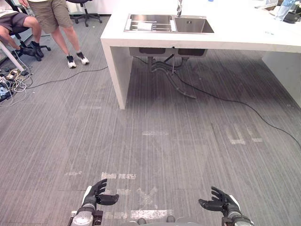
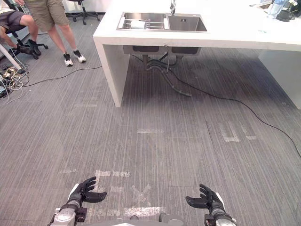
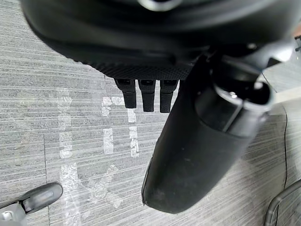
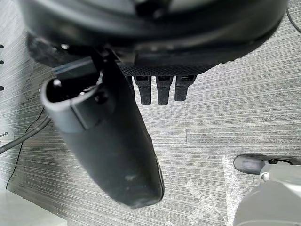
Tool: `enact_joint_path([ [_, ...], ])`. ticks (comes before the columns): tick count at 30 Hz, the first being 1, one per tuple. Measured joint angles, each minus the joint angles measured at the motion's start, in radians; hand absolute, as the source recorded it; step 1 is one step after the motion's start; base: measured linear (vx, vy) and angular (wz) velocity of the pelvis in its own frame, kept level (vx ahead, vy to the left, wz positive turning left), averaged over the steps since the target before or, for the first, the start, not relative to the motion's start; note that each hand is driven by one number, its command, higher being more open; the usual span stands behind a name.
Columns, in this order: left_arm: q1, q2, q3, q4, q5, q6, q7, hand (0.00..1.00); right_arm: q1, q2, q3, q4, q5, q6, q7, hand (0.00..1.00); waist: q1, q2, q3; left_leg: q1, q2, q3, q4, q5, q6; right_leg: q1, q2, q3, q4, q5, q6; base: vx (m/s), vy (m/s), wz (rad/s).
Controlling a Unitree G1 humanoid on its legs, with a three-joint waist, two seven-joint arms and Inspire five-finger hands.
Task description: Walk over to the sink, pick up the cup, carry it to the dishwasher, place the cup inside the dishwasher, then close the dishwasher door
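Both empty rn: left hand (image 1: 99,193) and right hand (image 1: 218,201) hang low, fingers loose. Small pale cup (image 1: 145,26) is prob that thing in the stainless steel sink (image 1: 190,24) in the white table (image 1: 235,35), too tiny to be sure. Guessing light, stiff, slippery if wet, so grab round the body. Grey carpet floor (image 1: 155,141) is open up to the table edge, but watch the black cable (image 1: 235,101).
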State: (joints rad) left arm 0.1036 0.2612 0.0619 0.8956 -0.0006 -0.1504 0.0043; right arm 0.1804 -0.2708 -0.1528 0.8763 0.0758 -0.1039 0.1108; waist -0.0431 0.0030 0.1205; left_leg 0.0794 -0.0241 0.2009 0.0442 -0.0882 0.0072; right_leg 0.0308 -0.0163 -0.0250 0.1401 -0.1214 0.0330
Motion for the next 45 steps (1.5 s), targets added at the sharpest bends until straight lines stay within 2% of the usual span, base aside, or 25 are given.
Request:
enact_joint_path([
  [12,0.021,0.002,0.011,0.006,-0.001,0.0,-0.006,0.9,0.018,-0.015,-0.033,0.003,0.004,0.001,0.001,0.9,0.0,0.0,0.0,-0.019,-0.001,0.003,-0.006,0.012,0.019,-0.033,-0.001,-0.004,0.027,-0.006,-0.007,-0.03,-0.006,0.01],
  [20,0.012,-0.006,0.009,0.004,-0.022,0.0,-0.006,0.9,-0.005,-0.015,-0.039,0.003,0.01,0.001,0.0,0.9,0.0,0.0,0.002,-0.037,-0.002,0.007,-0.01,0.012,0.018,-0.053,-0.001,-0.003,0.022,-0.007,-0.006,0.01,0.001,0.0],
  [24,0.006,-0.018,0.007,-0.003,-0.049,0.0,-0.005,0.9,-0.023,-0.017,-0.04,0.001,0.011,0.002,0.0,0.9,0.0,0.001,0.011,-0.057,-0.001,0.032,0.015,-0.01,0.008,-0.077,-0.006,0.002,0.053,-0.024,0.0,0.0,0.004,-0.03],
  [27,0.007,-0.041,0.001,-0.051,-0.059,0.001,0.001,0.9,-0.053,-0.029,-0.04,0.001,0.011,0.003,-0.003,0.9,0.0,0.007,0.034,-0.105,-0.001,0.059,0.111,-0.081,0.03,-0.136,-0.02,0.021,0.155,-0.087,0.01,0.0,0.035,-0.12],
  [29,0.007,-0.049,-0.036,-0.078,-0.061,0.001,0.004,0.9,-0.049,-0.045,-0.041,0.002,0.011,0.006,-0.01,0.9,-0.005,0.011,0.04,-0.117,-0.013,0.071,0.158,-0.126,0.051,-0.167,-0.047,0.019,0.243,-0.143,0.046,0.06,0.069,0.06],
  [31,0.004,-0.058,-0.068,-0.089,-0.063,0.001,0.005,0.9,-0.051,-0.06,-0.042,0.003,0.01,0.013,-0.017,0.9,-0.005,0.024,0.051,-0.106,-0.022,0.075,0.173,-0.154,0.065,-0.207,-0.067,0.009,0.371,-0.158,0.07,0.08,0.07,-0.01],
  [32,0.004,-0.061,-0.076,-0.101,-0.068,0.003,0.004,0.9,-0.054,-0.059,-0.042,0.002,0.01,0.014,-0.022,0.9,-0.011,0.029,0.064,-0.081,-0.027,0.073,0.172,-0.163,0.072,-0.272,-0.084,-0.013,0.538,-0.143,0.086,0.22,0.111,0.02],
  [33,-0.003,-0.06,-0.08,-0.108,-0.079,0.003,0.007,0.9,-0.053,-0.057,-0.038,0.002,0.01,0.017,-0.02,0.9,-0.017,0.033,0.089,-0.042,-0.028,0.063,0.176,-0.173,0.082,-0.317,-0.097,-0.036,0.643,-0.158,0.069,0.2,0.092,0.08],
  [34,-0.006,-0.06,-0.081,-0.109,-0.08,0.003,0.009,0.9,-0.055,-0.057,-0.038,0.003,0.009,0.02,-0.019,0.9,-0.018,0.036,0.098,-0.027,-0.028,0.058,0.176,-0.183,0.08,-0.334,-0.101,-0.049,0.655,-0.166,0.056,0.32,0.078,0.16],
  [37,-0.045,-0.053,-0.084,-0.109,-0.1,0.003,0.022,0.9,-0.075,-0.065,-0.036,0.004,0.009,0.02,-0.02,0.9,-0.049,0.056,0.129,0.005,-0.014,0.02,0.158,-0.197,0.071,-0.437,-0.097,-0.103,0.53,-0.169,0.042,0.36,0.01,0.35],
  [38,-0.071,-0.056,-0.086,-0.109,-0.101,0.003,0.026,0.9,-0.093,-0.079,-0.036,0.014,0.009,0.021,-0.02,0.9,-0.067,0.08,0.154,0.031,0.011,-0.003,0.136,-0.197,0.06,-0.464,-0.075,-0.124,0.425,-0.139,0.039,0.42,-0.064,0.54],
  [39,-0.084,-0.057,-0.088,-0.11,-0.102,0.002,0.029,0.9,-0.098,-0.089,-0.036,0.018,0.009,0.023,-0.02,0.9,-0.076,0.094,0.163,0.06,0.027,-0.017,0.11,-0.196,0.038,-0.481,-0.06,-0.132,0.287,-0.065,0.043,0.45,-0.075,0.52],
  [40,-0.086,-0.054,-0.088,-0.11,-0.102,0.0,0.032,0.9,-0.096,-0.09,-0.036,0.018,0.009,0.022,-0.02,0.9,-0.078,0.091,0.163,0.078,0.026,-0.023,0.098,-0.198,0.022,-0.48,-0.054,-0.131,0.219,-0.017,0.037,0.52,-0.111,0.45],
  [41,-0.086,-0.05,-0.089,-0.11,-0.106,-0.001,0.037,0.9,-0.084,-0.092,-0.037,0.019,0.009,0.021,-0.022,0.9,-0.08,0.075,0.158,0.121,0.024,-0.03,0.094,-0.224,-0.02,-0.481,-0.056,-0.109,0.146,0.082,0.018,0.6,-0.169,0.47],
  [42,-0.081,-0.052,-0.09,-0.104,-0.107,0.0,0.037,0.9,-0.063,-0.094,-0.037,0.02,0.009,0.021,-0.024,0.9,-0.086,0.061,0.149,0.155,0.021,-0.038,0.111,-0.246,-0.055,-0.479,-0.074,-0.098,0.184,0.226,-0.061,0.62,-0.197,0.44],
  [43,-0.082,-0.061,-0.09,-0.101,-0.108,0.0,0.038,0.9,-0.066,-0.101,-0.037,0.021,0.009,0.022,-0.025,0.9,-0.089,0.072,0.149,0.154,0.033,-0.041,0.137,-0.248,-0.06,-0.491,-0.068,-0.107,0.232,0.187,-0.126,0.6,-0.234,0.35],
  [44,-0.088,-0.071,-0.09,-0.103,-0.108,-0.001,0.037,0.9,-0.076,-0.106,-0.039,0.021,0.009,0.021,-0.026,0.9,-0.091,0.092,0.144,0.099,0.064,-0.042,0.258,-0.234,-0.087,-0.494,-0.06,-0.122,0.28,0.125,-0.144,0.46,-0.2,0.19],
  [45,-0.093,-0.074,-0.09,-0.102,-0.108,-0.001,0.038,0.9,-0.081,-0.105,-0.038,0.021,0.009,0.021,-0.024,0.9,-0.091,0.094,0.146,0.067,0.082,-0.036,0.348,-0.216,-0.119,-0.478,-0.059,-0.13,0.288,0.102,-0.149,0.59,-0.262,0.27],
])
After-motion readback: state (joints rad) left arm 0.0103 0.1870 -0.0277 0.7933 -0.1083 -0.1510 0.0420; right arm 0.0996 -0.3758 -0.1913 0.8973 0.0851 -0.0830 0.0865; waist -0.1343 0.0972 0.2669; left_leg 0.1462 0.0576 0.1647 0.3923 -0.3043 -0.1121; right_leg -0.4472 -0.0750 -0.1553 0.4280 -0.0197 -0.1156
